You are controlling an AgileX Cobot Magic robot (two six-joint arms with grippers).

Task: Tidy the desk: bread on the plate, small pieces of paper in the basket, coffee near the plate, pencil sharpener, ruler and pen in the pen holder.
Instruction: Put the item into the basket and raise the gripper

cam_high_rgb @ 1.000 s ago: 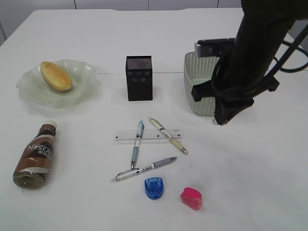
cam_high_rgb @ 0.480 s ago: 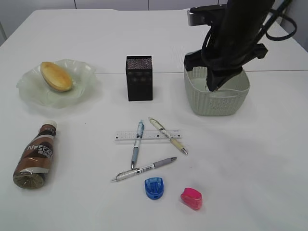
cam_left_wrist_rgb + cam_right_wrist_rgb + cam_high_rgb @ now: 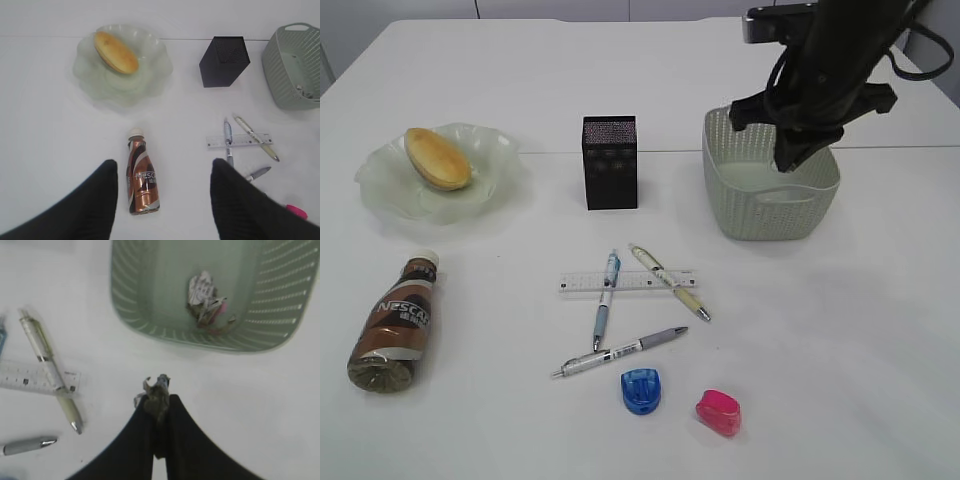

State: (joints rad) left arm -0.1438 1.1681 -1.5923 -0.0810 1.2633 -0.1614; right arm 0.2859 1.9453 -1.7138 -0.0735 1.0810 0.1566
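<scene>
Pinching crumpled grey paper scrap [image 3: 156, 388] | right jaws closed | left jaws spread | basket [image 3: 150, 315] pale green

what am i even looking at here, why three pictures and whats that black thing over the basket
It is a two-armed robot tidying a white desk. One camera watches from in front; the other two sit on the wrists, looking past each black end effector. The right end effector is shut on a small crumpled paper scrap, above the pale green perforated basket, which already holds scraps. The left end effector is open, above the brown coffee bottle. A golden bun lies on the wavy glass plate.
</scene>
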